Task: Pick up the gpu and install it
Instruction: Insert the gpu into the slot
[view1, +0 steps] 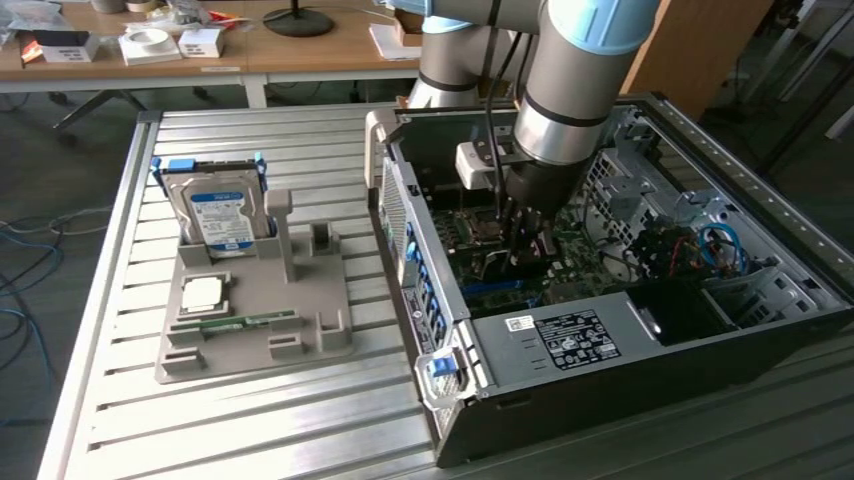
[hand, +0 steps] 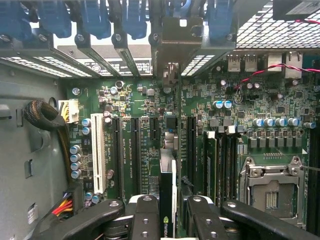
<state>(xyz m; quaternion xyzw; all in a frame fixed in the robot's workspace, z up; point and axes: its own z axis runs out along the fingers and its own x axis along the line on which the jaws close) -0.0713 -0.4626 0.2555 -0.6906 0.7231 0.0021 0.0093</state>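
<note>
A: Where is the gpu (hand: 166, 195), and how is it held?

B: It is clamped between the fingers (hand: 145, 220) of the gripper (hand: 167, 215). It is held on edge, so its lower edge is turned toward the motherboard (hand: 150, 100) directly beneath the gripper. The gripper is closed on the card, and nothing else is grasped.

A: Why is it kept upright rather than flat?

B: The long black slots (hand: 135, 150) can probably be entered only edge-first, so the card is carried in line with them. It is seen between two of these slots, just ahead of the fingers.

A: Is contact made with a slot?

B: That cannot be told. The card's lower edge is hidden by the card itself and by the fingers.

A: Why is the gripper lowered so far into the computer case (view1: 400, 230)?

B: The case is laid on its side on the desk (view1: 267, 430) with its panel removed. The board is therefore reached from above.

A: What is kept outside the case?

B: A grey holder (view1: 307, 340) is set on the desk, well apart from the gripper. A hard drive (view1: 220, 215) is stood upright in it, and a memory stick (view1: 247, 322) is stood on its long edge. Each is seated in its own recess, presumably so that it can be gripped cleanly.
</note>
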